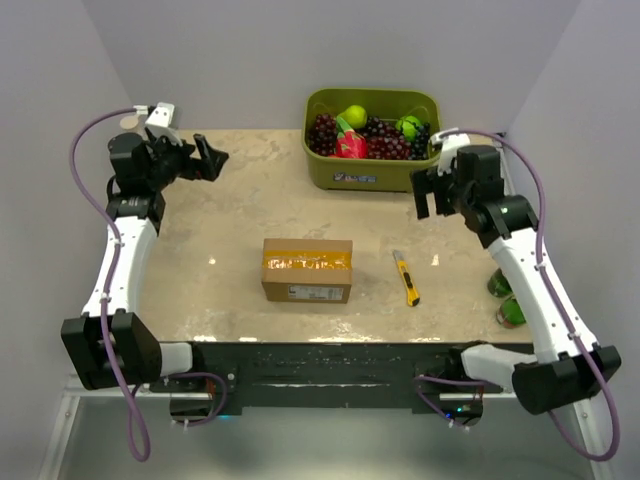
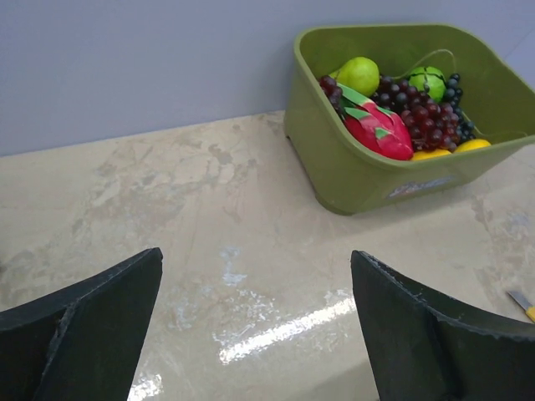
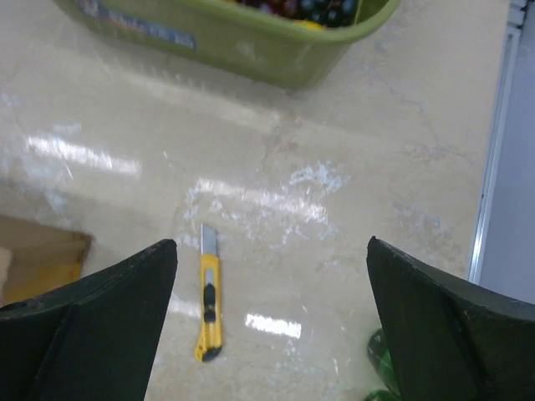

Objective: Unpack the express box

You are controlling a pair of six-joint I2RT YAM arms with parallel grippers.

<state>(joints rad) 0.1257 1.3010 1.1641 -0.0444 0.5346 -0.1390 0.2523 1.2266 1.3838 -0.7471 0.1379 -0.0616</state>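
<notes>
The express box (image 1: pixel 307 270) is a small brown carton lying shut at the middle of the table, with yellowish tape along its top and a white label strip on its near side. A corner of the box (image 3: pixel 38 255) shows at the left edge of the right wrist view. A yellow utility knife (image 1: pixel 406 278) with its blade out lies just right of the box; the knife (image 3: pixel 208 304) is also in the right wrist view. My left gripper (image 1: pixel 208 158) hangs open at the back left, far from the box. My right gripper (image 1: pixel 433 192) hangs open at the back right, above and behind the knife.
A green plastic bin (image 1: pixel 372 138) holding grapes, a dragon fruit and green fruit stands at the back centre; the bin (image 2: pixel 368 171) also shows in the left wrist view. Green items (image 1: pixel 507 298) lie on the table near its right edge beside the right arm. Grey walls close the back and sides.
</notes>
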